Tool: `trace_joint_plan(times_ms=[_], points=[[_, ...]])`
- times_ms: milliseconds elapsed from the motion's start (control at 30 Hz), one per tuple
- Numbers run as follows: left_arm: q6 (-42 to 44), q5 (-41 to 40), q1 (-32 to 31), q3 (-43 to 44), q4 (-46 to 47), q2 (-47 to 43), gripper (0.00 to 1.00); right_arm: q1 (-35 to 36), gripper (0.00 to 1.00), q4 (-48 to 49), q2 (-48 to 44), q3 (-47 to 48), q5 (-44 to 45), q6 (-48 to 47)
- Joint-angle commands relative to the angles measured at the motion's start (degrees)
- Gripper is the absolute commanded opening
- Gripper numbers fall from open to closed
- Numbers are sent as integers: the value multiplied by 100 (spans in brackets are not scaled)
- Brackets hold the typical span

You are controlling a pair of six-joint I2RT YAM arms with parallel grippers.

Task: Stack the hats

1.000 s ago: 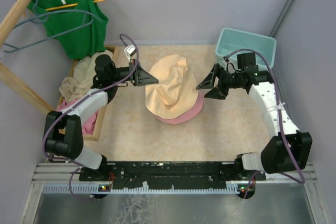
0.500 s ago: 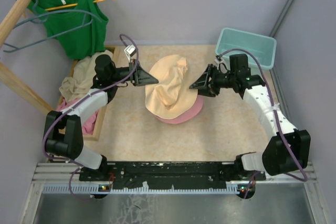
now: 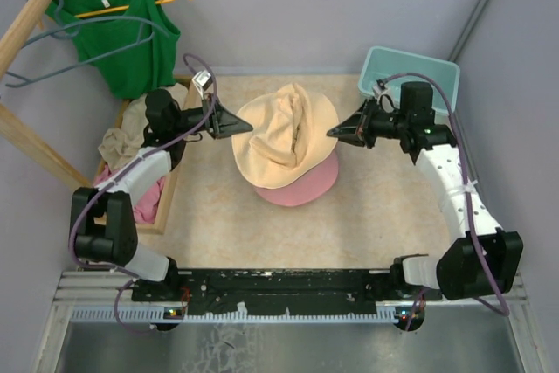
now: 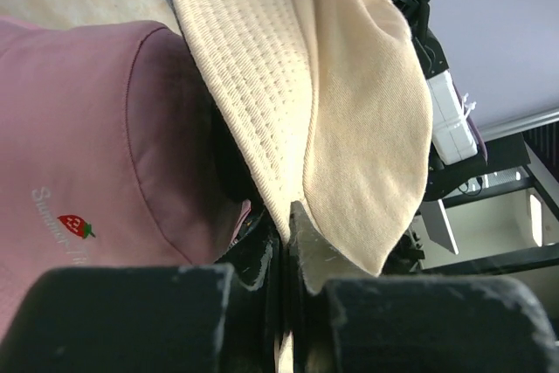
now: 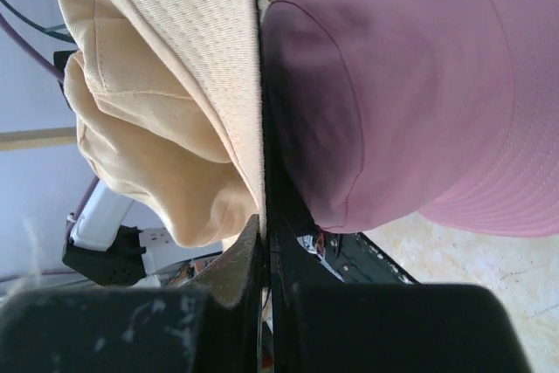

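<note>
The beige hat (image 3: 279,141) is covering most of the pink hat (image 3: 307,189) below. The left wrist camera sees its lettering (image 4: 54,214).

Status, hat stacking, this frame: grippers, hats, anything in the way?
Left gripper, right gripper both shut on beige hat, opposite brim edges. Hat spread over pink hat. No obstruction seen.

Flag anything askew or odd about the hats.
The beige hat looks odd: its crown is caved into a deep fold while both arms' shut jaws hold its brim. It sits off-centre over the pink hat, whose brim shows only at the near side.
</note>
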Motion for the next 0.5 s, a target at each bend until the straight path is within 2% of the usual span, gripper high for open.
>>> trace_joint_plan(times_ms=[0, 467], points=[[-64, 92, 176, 97, 252, -307, 6, -163, 0, 276, -296, 395, -296, 105], [139, 117, 242, -916, 351, -264, 5, -171, 0, 248, -457, -657, -52, -314]])
